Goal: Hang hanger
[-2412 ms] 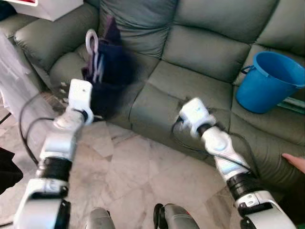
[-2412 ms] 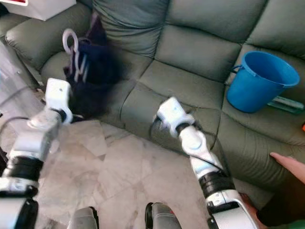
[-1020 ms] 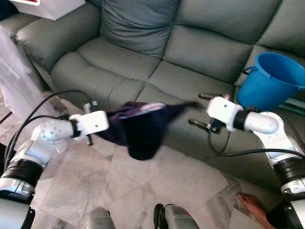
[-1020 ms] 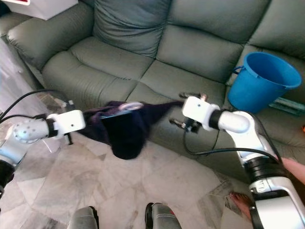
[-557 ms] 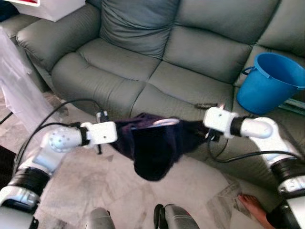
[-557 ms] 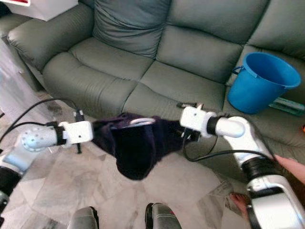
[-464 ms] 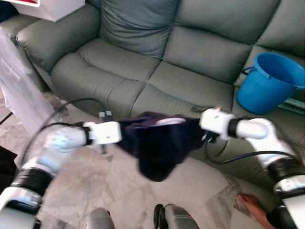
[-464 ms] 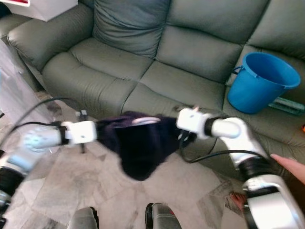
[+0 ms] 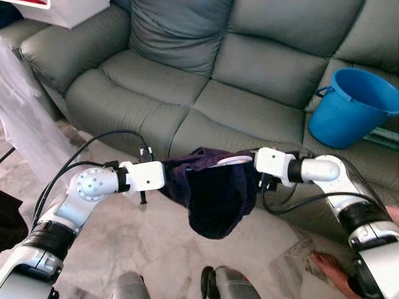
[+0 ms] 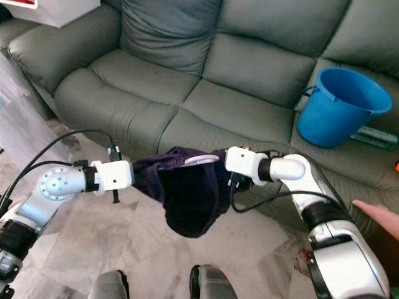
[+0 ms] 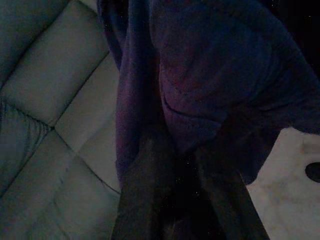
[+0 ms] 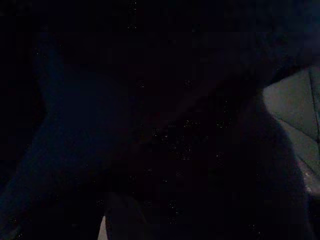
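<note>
A dark navy garment (image 9: pixel 215 199) on a pale hanger, whose edge (image 9: pixel 234 161) peeks out on top, hangs in the air before the sofa, stretched between my two arms. My left gripper (image 9: pixel 171 179) is shut on the garment's left end; in the left wrist view its dark fingers (image 11: pixel 145 200) close into the purple-blue cloth (image 11: pixel 210 85). My right gripper (image 9: pixel 254 176) is pushed into the garment's right end, buried in the cloth. The right wrist view is nearly black with fabric.
A grey-green sofa (image 9: pixel 249 68) with a cushion (image 9: pixel 177 31) stands ahead. A blue bucket (image 9: pixel 349 106) sits on its right seat. A person's foot (image 9: pixel 327 265) and hand (image 10: pixel 377 215) are at the right. Clear plastic (image 9: pixel 19 106) hangs at the left above the marble floor (image 9: pixel 112 249).
My right gripper, open and apart from the garment a second ago, is now in its right end. My left arm carried the garment rightward, and the cloth now sags lower between the arms.
</note>
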You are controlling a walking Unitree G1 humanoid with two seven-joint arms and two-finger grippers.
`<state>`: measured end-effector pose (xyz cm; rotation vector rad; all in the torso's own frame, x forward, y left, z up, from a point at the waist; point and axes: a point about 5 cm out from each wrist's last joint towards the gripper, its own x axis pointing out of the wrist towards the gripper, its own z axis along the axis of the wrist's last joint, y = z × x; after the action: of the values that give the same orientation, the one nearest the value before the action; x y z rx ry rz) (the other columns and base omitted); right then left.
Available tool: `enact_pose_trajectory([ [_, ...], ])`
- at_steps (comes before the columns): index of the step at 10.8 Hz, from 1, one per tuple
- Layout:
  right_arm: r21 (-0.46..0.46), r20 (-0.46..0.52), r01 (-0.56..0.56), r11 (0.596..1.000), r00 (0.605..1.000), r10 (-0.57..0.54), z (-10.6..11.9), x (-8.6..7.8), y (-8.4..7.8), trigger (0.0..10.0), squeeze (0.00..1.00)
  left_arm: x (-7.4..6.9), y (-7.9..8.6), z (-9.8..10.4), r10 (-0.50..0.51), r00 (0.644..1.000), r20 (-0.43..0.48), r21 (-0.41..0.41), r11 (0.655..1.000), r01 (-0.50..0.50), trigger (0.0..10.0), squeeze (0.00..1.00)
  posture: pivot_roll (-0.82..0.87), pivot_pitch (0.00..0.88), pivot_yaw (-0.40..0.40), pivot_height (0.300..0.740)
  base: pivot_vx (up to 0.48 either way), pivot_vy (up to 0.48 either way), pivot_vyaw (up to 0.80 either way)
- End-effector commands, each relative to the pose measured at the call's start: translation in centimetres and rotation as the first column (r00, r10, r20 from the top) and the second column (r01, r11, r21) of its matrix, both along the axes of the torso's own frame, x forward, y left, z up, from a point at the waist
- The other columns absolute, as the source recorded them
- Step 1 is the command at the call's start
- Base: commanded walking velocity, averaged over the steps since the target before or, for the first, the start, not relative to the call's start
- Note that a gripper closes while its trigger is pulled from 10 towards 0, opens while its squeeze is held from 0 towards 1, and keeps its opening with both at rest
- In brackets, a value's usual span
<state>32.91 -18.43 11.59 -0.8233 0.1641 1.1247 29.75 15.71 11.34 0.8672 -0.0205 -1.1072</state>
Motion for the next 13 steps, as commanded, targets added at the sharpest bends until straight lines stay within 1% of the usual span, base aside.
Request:
enact_pose_trajectory([
  [1, -0.01, 0.006, -0.066, 0.998, 0.998, 0.066, 0.3, 0.1, 1.0, 0.0, 0.0, -0.1, -1.2, 0.9, -0.049, 0.998, 0.037, -0.036, 0.998, 0.051, 0.0, 0.0, -0.05, 0.122, -0.078, 0.74, 0.0, 0.0, 0.0],
  [2, -0.026, 0.011, -0.093, 0.995, 0.996, 0.093, 0.6, 0.1, 1.1, 0.0, 0.0, -0.1, -1.1, 0.6, -0.049, 0.998, 0.03, -0.019, 0.999, 0.05, 0.0, 0.0, -0.05, 0.123, -0.079, 0.74, 0.0, 0.0, 0.0],
  [3, -0.019, 0.037, -0.086, 0.996, 0.996, 0.086, 0.9, 0.3, 1.1, 0.0, 0.0, -0.2, -1.1, 0.6, -0.048, 0.999, 0.025, -0.027, 0.998, 0.049, 0.0, 0.0, -0.06, 0.126, -0.081, 0.74, 0.0, 0.0, 0.0],
  [4, -0.037, 0.061, -0.086, 0.996, 0.994, 0.088, 1.0, 0.4, 1.0, 0.1, 0.0, -0.2, -1.3, 0.6, -0.052, 0.998, 0.024, -0.028, 0.998, 0.053, 0.0, 0.0, -0.06, 0.126, -0.081, 0.74, 0.0, 0.0, 0.0],
  [5, -0.055, 0.141, -0.078, 0.995, 0.986, 0.086, 1.3, 0.6, 1.2, 10.0, 0.0, -0.2, -1.4, 0.6, -0.053, 0.998, 0.024, -0.03, 0.998, 0.053, 0.0, 0.0, -0.06, 0.126, -0.082, 0.74, 0.0, 0.0, 0.0],
  [6, -0.009, 0.205, -0.055, 0.998, 0.977, 0.055, 2.0, 1.1, 1.6, 10.0, 0.0, -0.1, -1.4, 0.5, -0.05, 0.999, 0.02, -0.028, 0.998, 0.051, 0.0, 0.0, -0.06, 0.126, -0.082, 0.74, 0.0, 0.0, 0.0],
  [7, 0.004, 0.209, -0.059, 0.998, 0.976, 0.057, 2.3, 1.2, 1.6, 10.0, 1.0, -0.1, -1.3, 0.3, -0.045, 0.999, 0.017, -0.024, 0.999, 0.046, 0.0, 0.0, -0.06, 0.124, -0.083, 0.74, 0.0, 0.0, 0.0],
  [8, -0.042, 0.229, -0.073, 0.996, 0.97, 0.081, 2.2, 1.0, 1.4, 10.0, 1.0, -0.1, -1.3, 0.3, -0.043, 0.999, 0.016, -0.024, 0.999, 0.043, 0.0, 0.0, -0.06, 0.122, -0.083, 0.74, 0.0, 0.0, 0.0],
  [9, -0.063, 0.245, -0.079, 0.995, 0.965, 0.092, 2.2, 1.0, 1.3, 10.0, 0.42, -0.1, -1.3, 0.3, -0.042, 0.999, 0.015, -0.023, 0.999, 0.043, 0.0, 0.0, -0.06, 0.122, -0.082, 0.74, 0.0, 0.0, 0.0],
  [10, -0.029, 0.273, -0.08, 0.996, 0.958, 0.084, 3.0, 1.4, 1.7, 10.0, 0.0, -0.1, -1.3, 0.2, -0.042, 0.999, 0.013, -0.021, 0.999, 0.042, 0.0, 0.0, -0.06, 0.119, -0.083, 0.74, 0.0, 0.0, 0.0],
  [11, -0.048, 0.243, -0.093, 0.994, 0.965, 0.102, 2.8, 1.3, 1.7, 10.0, 0.0, 0.0, -1.3, 0.3, -0.039, 0.999, 0.014, -0.022, 0.999, 0.039, 0.0, 0.0, -0.06, 0.118, -0.083, 0.74, 0.0, 0.0, 0.0],
  [12, -0.046, 0.174, -0.092, 0.995, 0.98, 0.098, 2.2, 1.1, 1.2, 0.0, 0.0, 0.0, -1.3, 0.3, -0.039, 0.999, 0.016, -0.022, 0.999, 0.039, 0.0, 0.0, -0.05, 0.118, -0.084, 0.74, 0.0, 0.0, 0.0],
  [13, -0.069, 0.137, -0.097, 0.993, 0.985, 0.106, 1.9, 0.9, 0.7, 0.0, 0.0, 0.0, -1.2, 0.3, -0.039, 0.999, 0.016, -0.019, 0.999, 0.039, 0.0, 0.0, -0.05, 0.118, -0.084, 0.74, 0.0, 0.0, 0.0],
])
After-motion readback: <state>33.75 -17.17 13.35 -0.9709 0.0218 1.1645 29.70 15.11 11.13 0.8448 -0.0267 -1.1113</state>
